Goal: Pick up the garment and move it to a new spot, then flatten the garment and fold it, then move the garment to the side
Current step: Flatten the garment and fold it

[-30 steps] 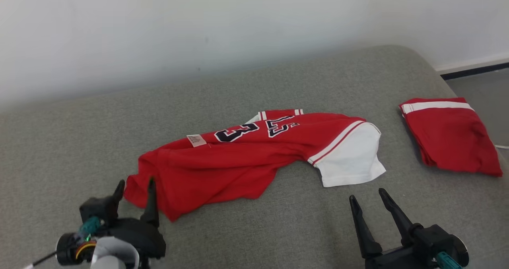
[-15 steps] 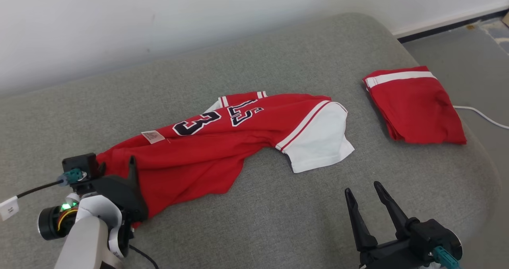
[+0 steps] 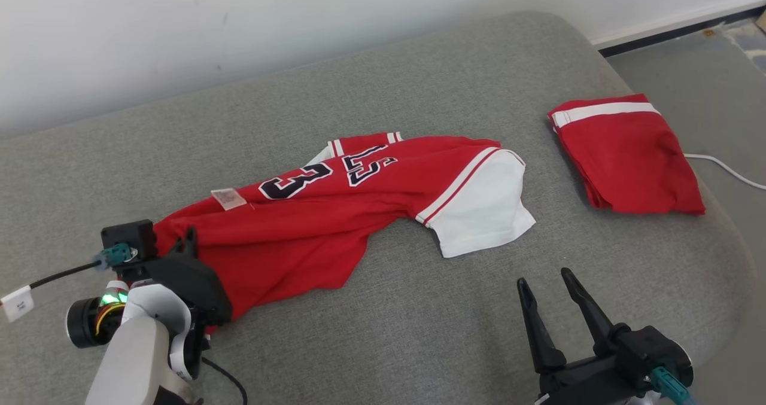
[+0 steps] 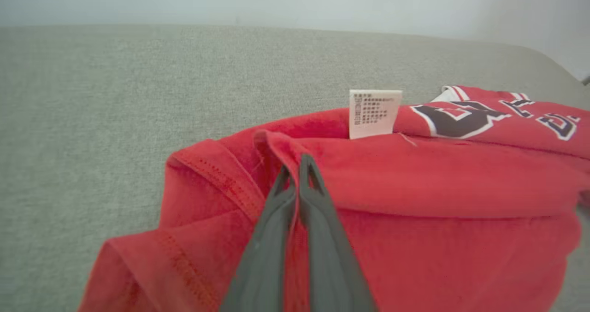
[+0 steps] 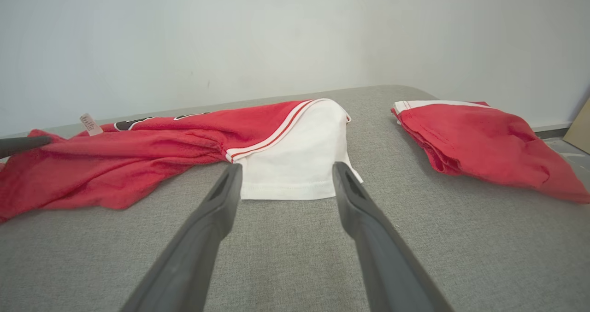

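A red jersey (image 3: pixel 335 213) with dark numerals, a white sleeve (image 3: pixel 485 210) and a small care label (image 3: pixel 227 198) lies crumpled across the grey cushion (image 3: pixel 383 333). My left gripper (image 3: pixel 188 240) sits at the jersey's left hem, shut on a fold of the red cloth; the left wrist view shows its fingers (image 4: pixel 295 210) pressed together around the fabric (image 4: pixel 415 183). My right gripper (image 3: pixel 541 282) stands open over bare cushion, a little short of the white sleeve (image 5: pixel 295 164), holding nothing (image 5: pixel 283 183).
A second red garment (image 3: pixel 625 154) with a white band lies folded at the cushion's right end (image 5: pixel 474 141). A white cable (image 3: pixel 727 168) runs on the floor to the right. The wall (image 3: pixel 239 34) stands behind the cushion.
The head camera has turned, shifting the whole scene. My left gripper went from open beside the hem to shut on the red cloth. The right gripper stays open.
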